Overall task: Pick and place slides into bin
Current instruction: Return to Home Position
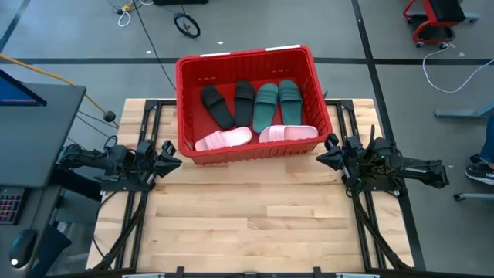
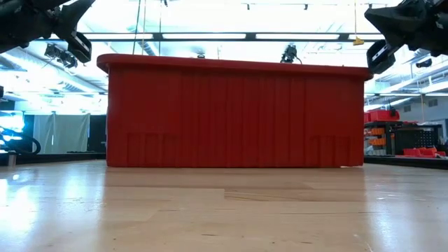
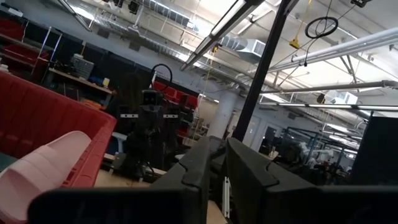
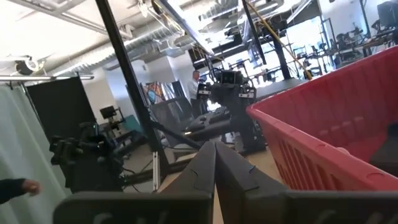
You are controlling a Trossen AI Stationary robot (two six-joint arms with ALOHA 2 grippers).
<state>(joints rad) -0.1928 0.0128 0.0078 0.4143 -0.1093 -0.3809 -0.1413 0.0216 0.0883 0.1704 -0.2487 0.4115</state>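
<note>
The red bin (image 1: pixel 189 108) stands at the table's far middle, its near wall filling the low view (image 2: pixel 234 115). Inside lie two black slides (image 1: pixel 218 106), two dark green slides (image 1: pixel 266 104) and two pale pink slides (image 1: pixel 224 139) along the near wall. My left gripper (image 1: pixel 171 154) is slightly open and empty, raised just left of the bin's near-left corner. My right gripper (image 1: pixel 328 150) is shut and empty, raised just right of the bin's near-right corner. A pink slide (image 3: pixel 43 171) and the bin's rim (image 4: pixel 311 134) show in the wrist views.
Bare wooden tabletop (image 1: pixel 255 224) stretches from the bin to the near edge. Black frame rails (image 1: pixel 131 224) run along both sides of the table. A monitor and keyboard (image 1: pixel 23 139) stand off the table's left.
</note>
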